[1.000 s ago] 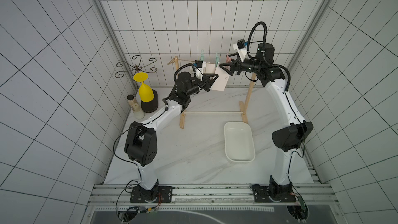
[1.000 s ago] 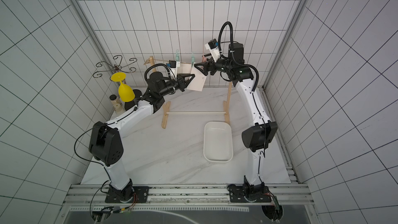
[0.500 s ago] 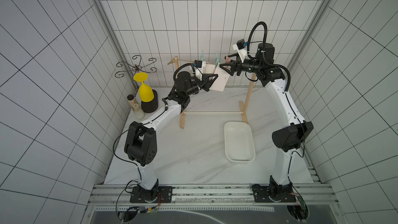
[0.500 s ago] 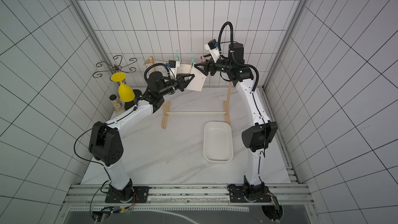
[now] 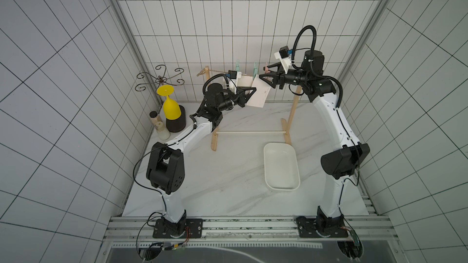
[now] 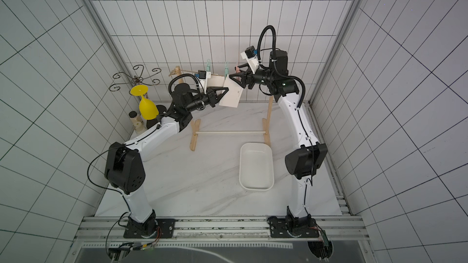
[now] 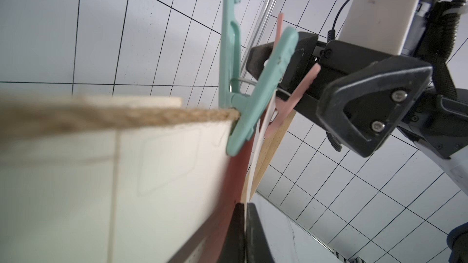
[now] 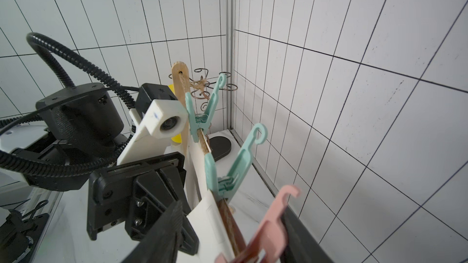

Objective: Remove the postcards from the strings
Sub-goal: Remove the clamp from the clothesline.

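I hold both arms raised to the string [image 7: 126, 118] at the tabletop's [image 5: 228, 173] far edge. My left gripper [image 7: 244, 211] is clenched on one hanging postcard [image 5: 258, 95]. My right gripper [image 5: 263, 72] straddles the pink peg [image 8: 271, 217], but I cannot tell if it squeezes. I count two postcards, two teal pegs [image 8: 235, 165] and one pink.

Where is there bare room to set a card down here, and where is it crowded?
Free: the marble tabletop between the left elbow and the white tray, in front of the dowel; the tray is empty. Crowded: the back corner with the yellow glass and bottle, and the rope, where left gripper, right gripper, pegs and postcards bunch.
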